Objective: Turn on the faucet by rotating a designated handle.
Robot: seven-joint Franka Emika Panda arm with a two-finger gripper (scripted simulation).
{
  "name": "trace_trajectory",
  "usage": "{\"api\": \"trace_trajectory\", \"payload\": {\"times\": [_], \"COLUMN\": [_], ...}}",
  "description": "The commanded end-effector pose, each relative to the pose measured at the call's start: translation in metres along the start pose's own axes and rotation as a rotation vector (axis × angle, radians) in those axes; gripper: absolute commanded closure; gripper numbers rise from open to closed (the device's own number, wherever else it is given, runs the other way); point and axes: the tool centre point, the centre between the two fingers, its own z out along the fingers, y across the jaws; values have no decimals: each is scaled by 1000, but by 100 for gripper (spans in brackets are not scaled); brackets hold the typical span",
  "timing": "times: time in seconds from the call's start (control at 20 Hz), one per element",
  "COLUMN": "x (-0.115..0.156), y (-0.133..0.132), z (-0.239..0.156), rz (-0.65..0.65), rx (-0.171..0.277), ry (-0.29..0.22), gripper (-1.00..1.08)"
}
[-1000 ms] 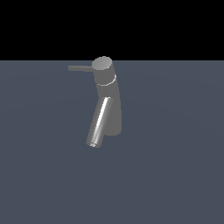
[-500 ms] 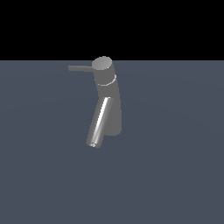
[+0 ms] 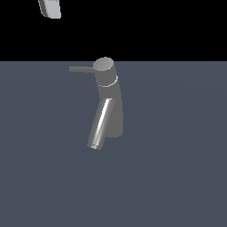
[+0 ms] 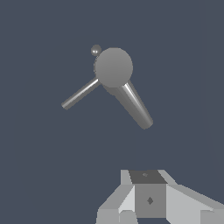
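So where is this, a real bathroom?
Probably not. It looks like a computer-made test scene: just a faucet with a thin handle standing on a plain grey floor, black behind, and a bit of a robot gripper above.

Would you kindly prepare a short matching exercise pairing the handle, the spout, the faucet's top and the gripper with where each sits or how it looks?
Things:
1. handle
2. spout
3. faucet top
4. gripper

Descriptions:
A. flat round disc
B. shiny tube slanting downward
C. pale, at the exterior view's upper edge, apart from the faucet
D. thin rod pointing to the exterior view's left

Pairs: 1-D, 2-B, 3-A, 4-C
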Motion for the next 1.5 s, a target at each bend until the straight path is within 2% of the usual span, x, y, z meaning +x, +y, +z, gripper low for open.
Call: {"api": "trace_trajectory", "payload": {"times": [0.0, 0.75, 1.45], "x": [2, 26, 58], "y": [-9, -58, -90], "z": [10, 58, 86], "rz": [66, 418, 673], "rx": [21, 130, 206], "ry": [20, 129, 208], "gripper": [108, 108, 108]}}
